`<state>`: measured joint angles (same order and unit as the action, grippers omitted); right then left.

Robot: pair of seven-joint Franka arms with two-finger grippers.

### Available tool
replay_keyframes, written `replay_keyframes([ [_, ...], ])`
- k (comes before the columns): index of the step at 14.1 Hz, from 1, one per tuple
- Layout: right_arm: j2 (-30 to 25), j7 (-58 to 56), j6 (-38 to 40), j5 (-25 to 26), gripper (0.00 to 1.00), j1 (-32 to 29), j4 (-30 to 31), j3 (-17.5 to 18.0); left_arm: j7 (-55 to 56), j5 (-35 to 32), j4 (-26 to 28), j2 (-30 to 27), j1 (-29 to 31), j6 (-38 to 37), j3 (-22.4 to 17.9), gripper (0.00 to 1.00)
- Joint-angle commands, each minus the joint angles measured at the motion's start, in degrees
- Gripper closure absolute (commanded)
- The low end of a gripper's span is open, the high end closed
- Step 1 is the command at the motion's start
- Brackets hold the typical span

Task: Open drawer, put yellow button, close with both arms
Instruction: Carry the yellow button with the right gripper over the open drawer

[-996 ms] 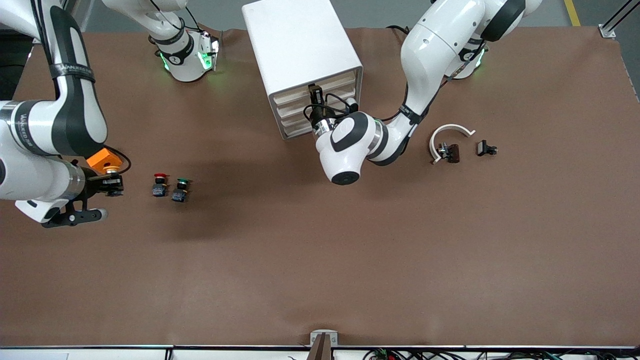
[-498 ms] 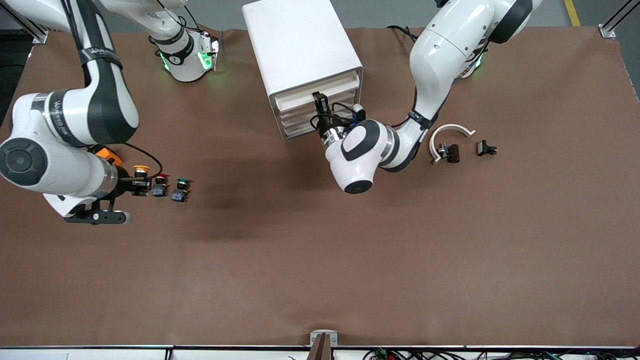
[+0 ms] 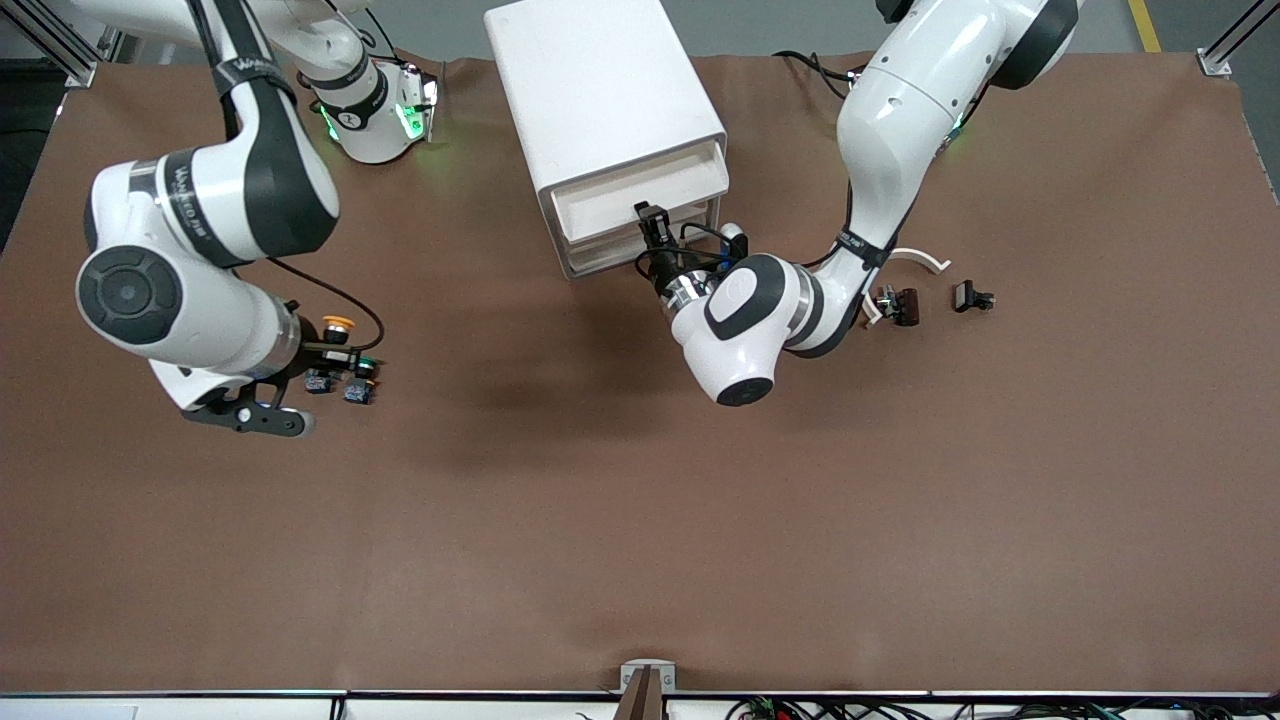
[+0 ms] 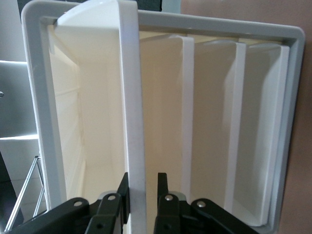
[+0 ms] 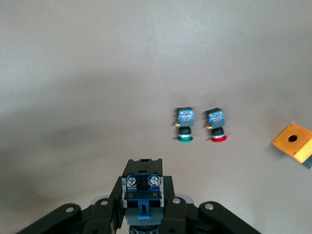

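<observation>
Two arms are working at once. Left gripper [image 3: 655,222] is pinching the front lip of the top drawer [image 3: 640,195], which is sitting partly pulled out of the white cabinet [image 3: 600,90] at the tabletop's robot-side edge. Right gripper [image 3: 340,352] is clamping the yellow button [image 3: 338,325] in the air over the red button [image 5: 218,126] and green button [image 5: 185,126] toward the right arm's end.

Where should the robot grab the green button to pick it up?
Probably the boxy blue-and-black body of the green button, fingers from above, one on each flat side. It lies tipped over and its round cap would slip. The red button lies close beside it.
</observation>
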<state>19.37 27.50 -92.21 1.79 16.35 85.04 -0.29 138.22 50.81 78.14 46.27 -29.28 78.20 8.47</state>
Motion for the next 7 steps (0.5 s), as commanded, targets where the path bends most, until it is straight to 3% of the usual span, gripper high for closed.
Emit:
replay_keyframes([
  [1, -0.48, 9.29, 1.24, -1.51, 0.98, 4.82, -0.84, -0.41, -0.15, -0.63, -1.32, 0.22, -0.08, 0.64, -2.75, 0.75],
  [6, -0.48, 23.63, 1.07, -8.8, 0.97, 8.08, -2.15, -0.41, -0.23, -0.54, -2.46, -0.04, 0.27, 0.64, -5.74, 0.72],
  [7, -0.48, 26.7, 1.07, -10.47, 0.9, 9.56, -2.33, -0.5, -0.23, -0.54, -2.64, -0.04, 0.54, 0.64, -5.74, 0.69],
])
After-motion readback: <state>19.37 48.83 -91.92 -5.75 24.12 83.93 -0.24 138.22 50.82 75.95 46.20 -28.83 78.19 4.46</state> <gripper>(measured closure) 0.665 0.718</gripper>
